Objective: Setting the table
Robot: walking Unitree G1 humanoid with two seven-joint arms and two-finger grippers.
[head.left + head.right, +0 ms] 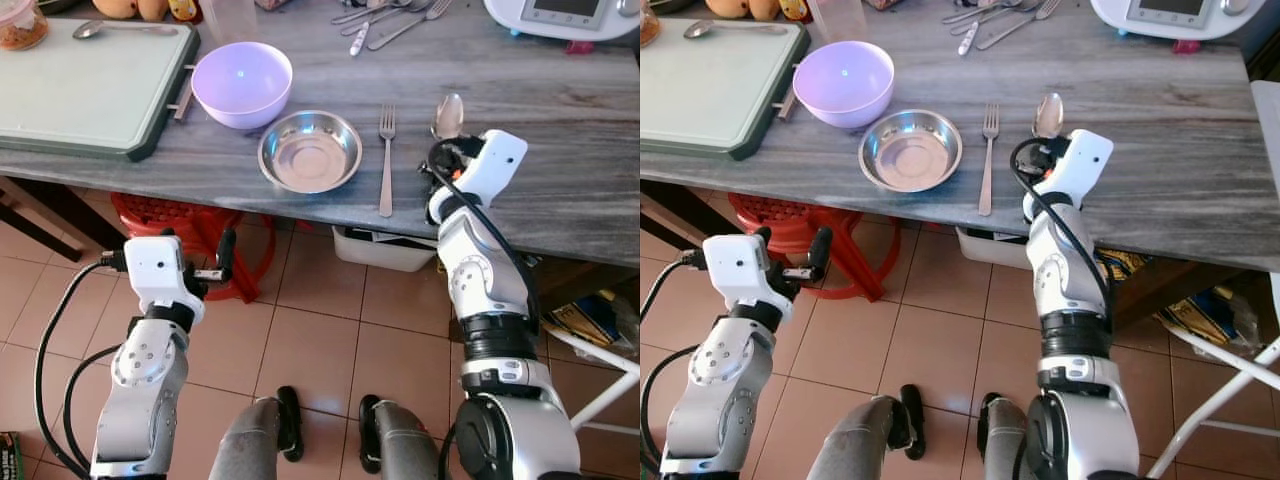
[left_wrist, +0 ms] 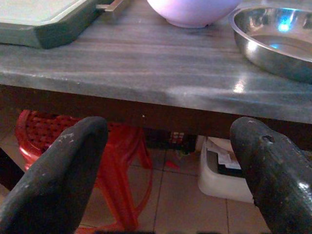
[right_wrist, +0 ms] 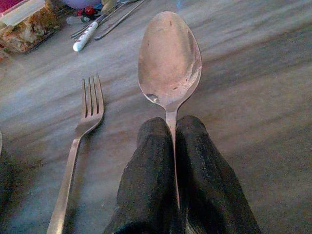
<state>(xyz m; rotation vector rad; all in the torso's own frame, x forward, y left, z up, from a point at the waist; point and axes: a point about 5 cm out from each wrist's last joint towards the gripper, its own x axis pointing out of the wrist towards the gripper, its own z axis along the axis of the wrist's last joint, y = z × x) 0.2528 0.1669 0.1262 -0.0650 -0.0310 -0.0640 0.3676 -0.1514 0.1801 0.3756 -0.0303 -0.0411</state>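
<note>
Shiny metal things are lying on the grey worktop (image 1: 560, 170): a steel dish (image 1: 310, 151) and a fork (image 1: 386, 160) just to its right. A spoon (image 3: 169, 61) is held up just right of the fork. A purple bowl (image 1: 242, 83) is sitting behind the dish, touching its rim or very nearly, and a green cutting board (image 1: 85, 85) is lying to the left.

The right gripper (image 3: 174, 134) is reaching over the worktop edge, and its jaws are squeezing together on the spoon's thin handle. The spoon's round end is pointing away from the robot, and it is being held clear of the worktop.

The left gripper (image 2: 170, 161) is hanging below the worktop edge with its jaws wide apart, holding nothing. A red stool (image 1: 190, 225) is standing under the worktop in front of it.

The step in hand seems to be laying the spoon beside the fork. Next, the jaws probably need to keep hold while the arm carries the spoon gently without nudging the fork.
</note>
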